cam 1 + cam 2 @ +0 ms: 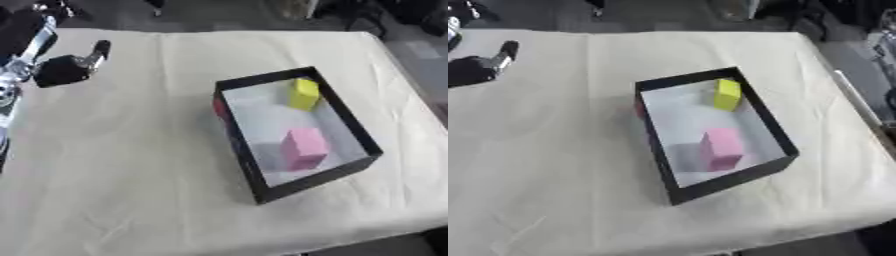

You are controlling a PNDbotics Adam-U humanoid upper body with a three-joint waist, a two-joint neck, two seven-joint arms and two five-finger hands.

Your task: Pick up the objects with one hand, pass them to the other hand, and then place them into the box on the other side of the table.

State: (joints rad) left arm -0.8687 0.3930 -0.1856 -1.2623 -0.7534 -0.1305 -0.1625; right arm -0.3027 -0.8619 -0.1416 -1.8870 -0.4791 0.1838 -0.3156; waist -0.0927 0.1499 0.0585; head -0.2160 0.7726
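The black box (pixel 262 187) right of centre already holds a yellow block (pixel 304 93) at 12 o'clock and a pink block (pixel 303 148) at 5 o'clock, with perhaps a red piece (pixel 218 106) outside its left wall, while the left hand (pixel 63 69), at 10 o'clock, holds nothing, its fingers' posture unclear.

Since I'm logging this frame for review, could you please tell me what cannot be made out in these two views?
- Left hand: blurred at the upper left in the left eye view, cut by the edge in the right eye view; finger pose unreadable.
- Right hand: only partly in view, at the right edge of the right eye view.
- Red thing: only a sliver shows at the black box wall, which hides the rest.
- Yellow block and pink block: blur hides whether they touch the walls.
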